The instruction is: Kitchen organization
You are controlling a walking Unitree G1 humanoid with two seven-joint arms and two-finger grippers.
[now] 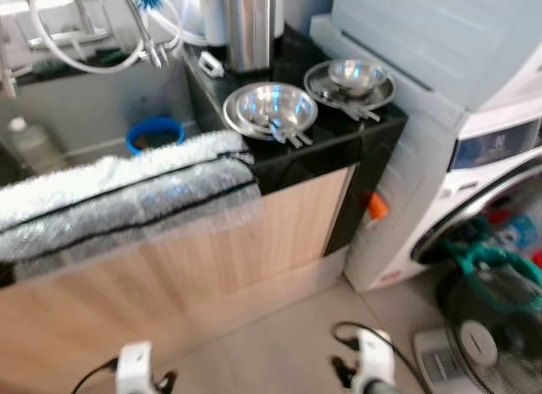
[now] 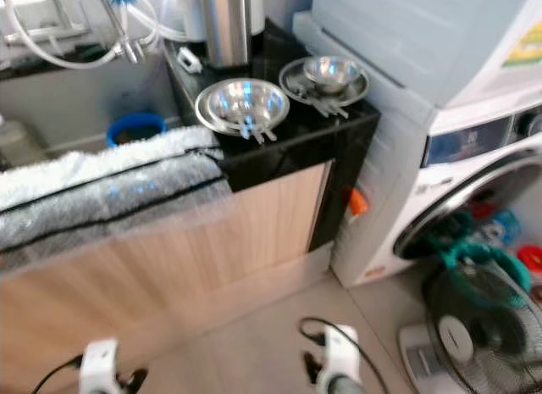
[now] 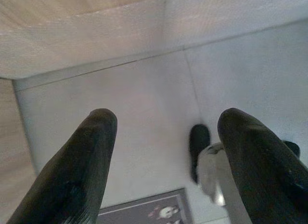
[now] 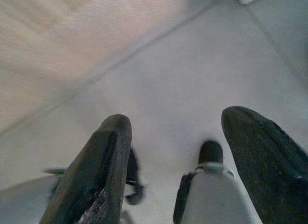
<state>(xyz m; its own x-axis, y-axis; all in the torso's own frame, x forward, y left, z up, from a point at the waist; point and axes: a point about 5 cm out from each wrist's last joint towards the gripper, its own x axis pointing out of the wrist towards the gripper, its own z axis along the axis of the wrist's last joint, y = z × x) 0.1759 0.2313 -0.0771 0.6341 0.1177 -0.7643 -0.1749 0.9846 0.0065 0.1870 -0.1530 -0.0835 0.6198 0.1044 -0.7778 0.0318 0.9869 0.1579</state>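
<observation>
Facing bowls (image 1: 269,108) on counter (image 1: 339,144); left gripper (image 3: 163,156), right gripper (image 4: 175,156) released, low. Risk: stacked utensils sliding off when lifted.

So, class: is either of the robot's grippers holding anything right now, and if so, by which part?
Nothing is held. The left gripper and the right gripper both hang open over the pale tiled floor, with floor visible between their black fingers.

No text is showing clearly enough to read. The white front-loading washing machine (image 2: 474,182) is carrying a dark control panel (image 2: 474,138) with pale marks, and a yellow-green sticker (image 2: 522,55) is sitting above it, both too blurred to make out.
</observation>
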